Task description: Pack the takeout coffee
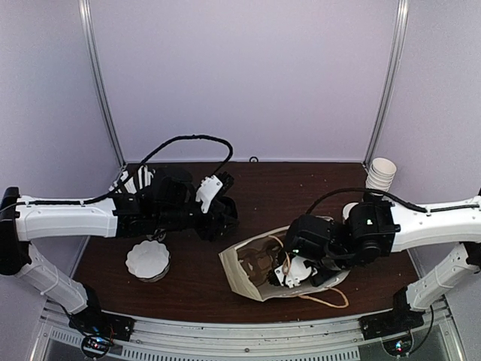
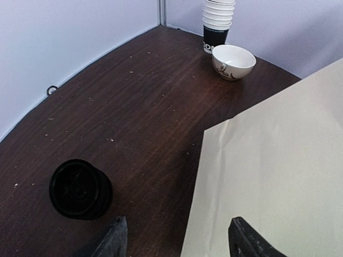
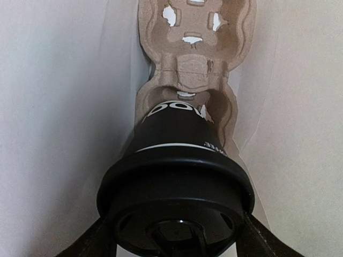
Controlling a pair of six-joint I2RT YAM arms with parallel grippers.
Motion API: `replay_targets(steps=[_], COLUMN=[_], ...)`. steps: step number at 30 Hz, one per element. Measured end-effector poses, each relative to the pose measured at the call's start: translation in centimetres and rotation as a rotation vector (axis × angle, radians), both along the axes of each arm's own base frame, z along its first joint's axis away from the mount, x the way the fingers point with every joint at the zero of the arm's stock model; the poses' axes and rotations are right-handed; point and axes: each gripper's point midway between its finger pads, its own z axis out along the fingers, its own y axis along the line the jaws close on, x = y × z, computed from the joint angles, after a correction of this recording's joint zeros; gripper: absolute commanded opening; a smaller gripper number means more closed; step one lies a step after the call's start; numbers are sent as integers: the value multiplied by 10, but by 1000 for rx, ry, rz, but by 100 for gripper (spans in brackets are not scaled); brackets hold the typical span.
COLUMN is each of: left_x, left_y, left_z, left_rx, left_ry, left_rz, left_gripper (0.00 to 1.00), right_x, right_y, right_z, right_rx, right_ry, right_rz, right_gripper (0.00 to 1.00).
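The takeout coffee (image 3: 177, 140), a dark paper cup with a black domed lid (image 3: 174, 187), is held by its lid in my right gripper (image 3: 174, 238). The cup's base sits in a pocket of a brown pulp cup carrier (image 3: 195, 53) inside the cream paper bag (image 3: 64, 107). In the top view the bag (image 1: 244, 282) stands upright, mouth up, with my right gripper (image 1: 297, 269) reaching into it and the cup hidden. My left gripper (image 2: 177, 243) is open and empty, hovering over the table by the bag's outer side (image 2: 278, 171); it shows in the top view (image 1: 222, 216).
A black round stack of lids (image 2: 80, 188) sits on the table just behind my left gripper. A stack of lidless cups (image 2: 217, 21) and a white bowl (image 2: 233, 60) stand at the far right corner (image 1: 381, 174). A white fluted stack (image 1: 147, 260) sits front left.
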Motion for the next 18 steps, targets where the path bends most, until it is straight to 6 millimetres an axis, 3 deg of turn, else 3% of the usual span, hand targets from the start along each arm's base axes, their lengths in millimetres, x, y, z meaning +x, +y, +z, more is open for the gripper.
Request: replay_targets(steps=[11,18], left_x=[-12,-12], left_y=[-18,-20], left_z=[-8,-15], left_rx=[-44,-33], left_ry=[60,74], left_rz=[-85,-96], left_gripper=[67,67], right_x=[-6,-7], right_y=[5,-7], right_z=[0,-1], right_rx=[102,172], right_ry=[112,195], right_rz=[-70,-113], right_gripper=[50,50])
